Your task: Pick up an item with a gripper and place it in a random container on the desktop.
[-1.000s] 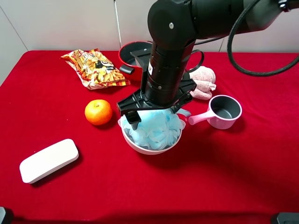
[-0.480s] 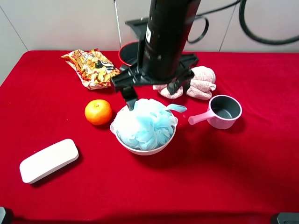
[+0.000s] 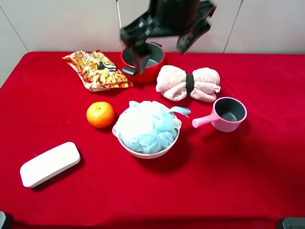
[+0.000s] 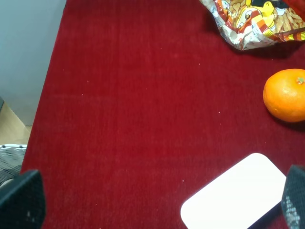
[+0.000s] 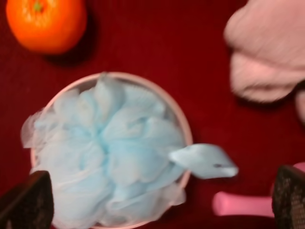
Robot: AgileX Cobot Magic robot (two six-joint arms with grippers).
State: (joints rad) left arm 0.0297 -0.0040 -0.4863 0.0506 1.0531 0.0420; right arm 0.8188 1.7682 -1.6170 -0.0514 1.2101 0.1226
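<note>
The light blue mesh pouf (image 3: 147, 126) sits in the pale pink bowl (image 3: 143, 153) at the middle of the red cloth desktop (image 3: 228, 181). My right gripper (image 3: 164, 45) is open and empty, high above the back of the table, well clear of the bowl. The right wrist view looks straight down on the pouf (image 5: 109, 157), which fills the bowl (image 5: 183, 124), with the gripper (image 5: 157, 200) spread wide above it. My left gripper (image 4: 157, 200) is open and empty over the left side of the cloth, near the white box (image 4: 233, 195).
An orange (image 3: 100, 114) lies just left of the bowl. A snack bag (image 3: 97, 69) and a red pot (image 3: 143, 64) are at the back. A rolled pink towel (image 3: 188, 83) and a small pink scoop (image 3: 228, 114) are to the right. The white box (image 3: 50, 163) lies front left.
My right gripper let go of the pouf and rose up and back from the bowl. The pouf stays in the bowl, which shifted slightly left.
</note>
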